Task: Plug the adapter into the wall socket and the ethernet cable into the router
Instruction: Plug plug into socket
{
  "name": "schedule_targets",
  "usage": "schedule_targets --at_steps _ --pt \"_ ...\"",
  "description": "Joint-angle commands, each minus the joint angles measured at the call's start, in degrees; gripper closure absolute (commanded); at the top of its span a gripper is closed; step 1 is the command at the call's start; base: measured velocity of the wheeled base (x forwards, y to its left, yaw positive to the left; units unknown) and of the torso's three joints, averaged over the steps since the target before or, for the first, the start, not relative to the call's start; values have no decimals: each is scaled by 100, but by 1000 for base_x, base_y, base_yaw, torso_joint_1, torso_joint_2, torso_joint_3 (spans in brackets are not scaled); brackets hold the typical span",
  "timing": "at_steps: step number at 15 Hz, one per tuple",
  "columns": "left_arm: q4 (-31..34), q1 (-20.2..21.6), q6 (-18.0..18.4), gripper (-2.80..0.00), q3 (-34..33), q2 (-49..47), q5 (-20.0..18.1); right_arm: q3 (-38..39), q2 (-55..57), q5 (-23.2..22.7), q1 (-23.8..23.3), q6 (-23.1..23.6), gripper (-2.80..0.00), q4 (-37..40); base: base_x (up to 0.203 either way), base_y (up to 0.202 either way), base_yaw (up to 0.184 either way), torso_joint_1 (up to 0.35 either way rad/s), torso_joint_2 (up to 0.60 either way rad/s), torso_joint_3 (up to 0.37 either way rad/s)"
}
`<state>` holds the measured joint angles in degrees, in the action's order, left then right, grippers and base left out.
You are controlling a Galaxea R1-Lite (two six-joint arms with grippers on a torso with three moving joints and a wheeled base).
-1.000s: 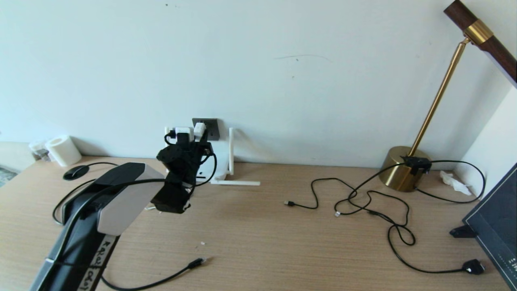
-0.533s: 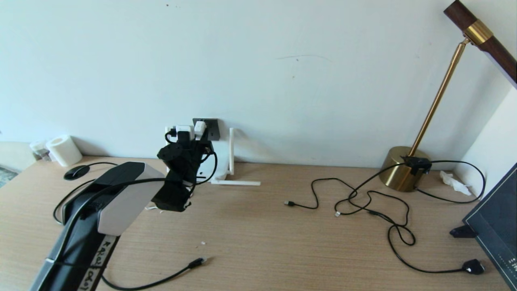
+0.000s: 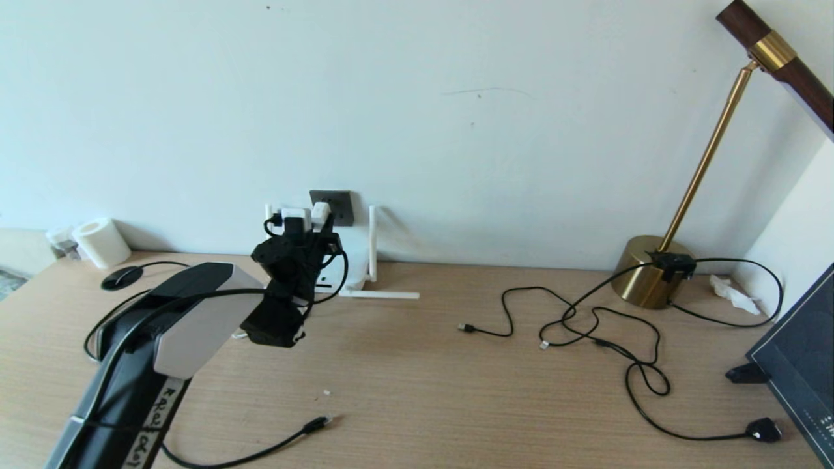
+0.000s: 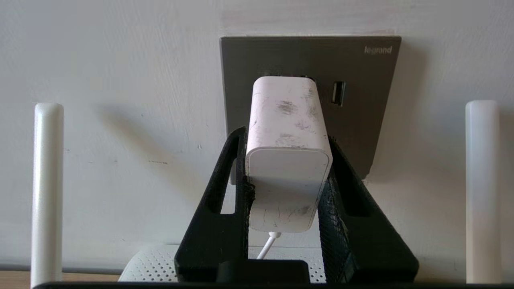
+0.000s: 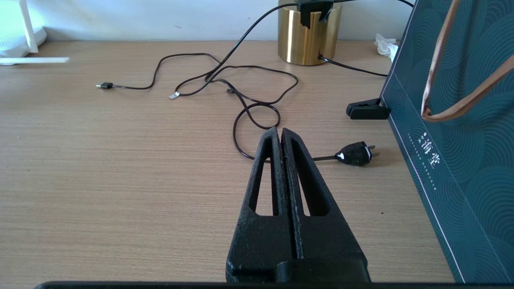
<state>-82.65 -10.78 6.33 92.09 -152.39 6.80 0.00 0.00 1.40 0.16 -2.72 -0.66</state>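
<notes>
Your left gripper (image 4: 287, 176) pinches the adapter (image 4: 287, 132) against the wall socket (image 4: 361, 104), apparently seated; your right gripper (image 5: 281, 134) rests with fingers pressed together.

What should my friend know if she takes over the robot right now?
Left gripper: shut on the adapter, holding it at the wall socket; whether it is fully in, I cannot tell.
Right gripper: shut, empty, above the desk.
Router: under the socket, against the wall.
Ethernet cable: loose on the desk, near the front edge.
Left: confirm the adapter is seated, release, then plug the cable into the router.
</notes>
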Motion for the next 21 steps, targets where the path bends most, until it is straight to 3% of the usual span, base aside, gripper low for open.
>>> schedule_targets --at_steps 1,21 --pt "-49 5 0 0 -4 26 5 0 9 0 2 -1 0 -4 0 0 0 0 0 0" --pt "245 -3 0 0 301 -62 -12 0 9 0 2 -1 0 -4 0 0 0 0 0 0"
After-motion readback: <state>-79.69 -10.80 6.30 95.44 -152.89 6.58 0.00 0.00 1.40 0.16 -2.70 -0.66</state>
